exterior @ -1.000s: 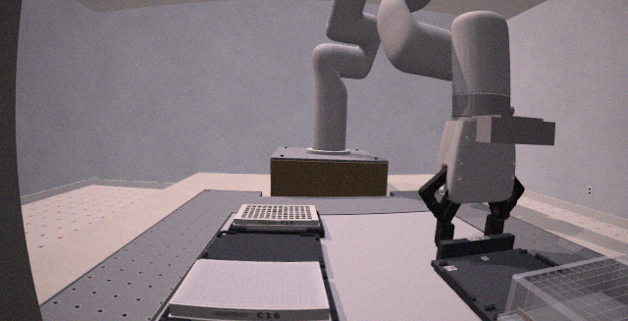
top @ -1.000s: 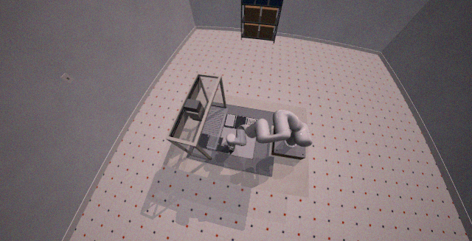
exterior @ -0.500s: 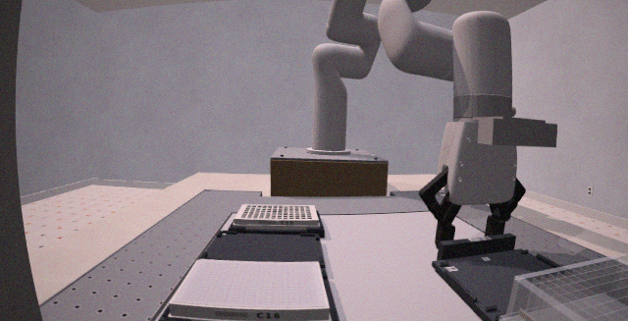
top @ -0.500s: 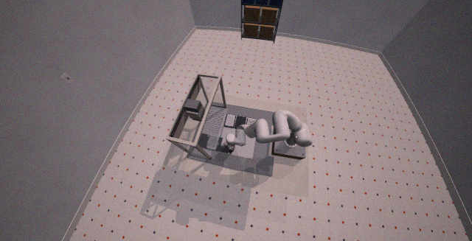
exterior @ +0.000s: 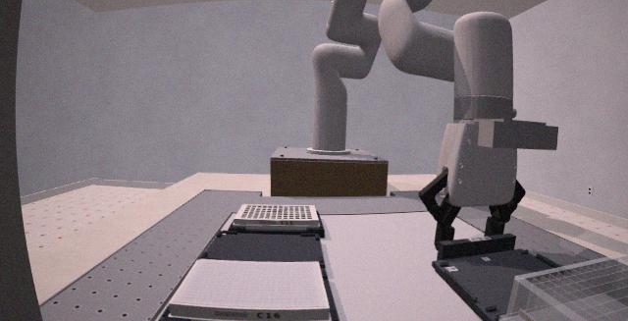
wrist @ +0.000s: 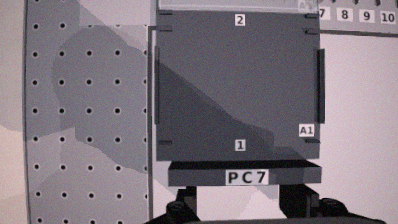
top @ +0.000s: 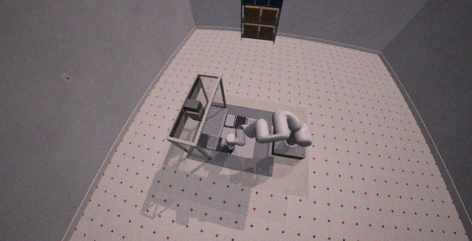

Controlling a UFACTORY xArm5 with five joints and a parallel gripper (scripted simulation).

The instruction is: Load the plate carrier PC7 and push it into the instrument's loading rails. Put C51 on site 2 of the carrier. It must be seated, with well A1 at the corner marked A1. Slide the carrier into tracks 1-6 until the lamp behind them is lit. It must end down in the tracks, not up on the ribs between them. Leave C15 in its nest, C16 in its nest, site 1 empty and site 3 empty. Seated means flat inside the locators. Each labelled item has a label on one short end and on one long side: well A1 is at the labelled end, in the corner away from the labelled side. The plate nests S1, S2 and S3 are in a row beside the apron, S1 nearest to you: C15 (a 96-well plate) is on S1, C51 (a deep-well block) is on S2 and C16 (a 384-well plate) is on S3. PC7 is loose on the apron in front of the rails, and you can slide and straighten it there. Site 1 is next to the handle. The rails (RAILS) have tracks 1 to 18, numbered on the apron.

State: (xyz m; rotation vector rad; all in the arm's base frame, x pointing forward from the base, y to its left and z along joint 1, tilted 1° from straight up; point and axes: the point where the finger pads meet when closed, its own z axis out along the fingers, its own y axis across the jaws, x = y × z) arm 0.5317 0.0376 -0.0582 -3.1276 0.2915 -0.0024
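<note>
My jaws (exterior: pixel 471 242) stand wide — behind PC7's flat black handle (exterior: pixel 476 245) (wrist: pixel 245 176) — beyond it, a clear ribbed-grid block (exterior: pixel 574 287) (wrist: pixel 235 5).
</note>
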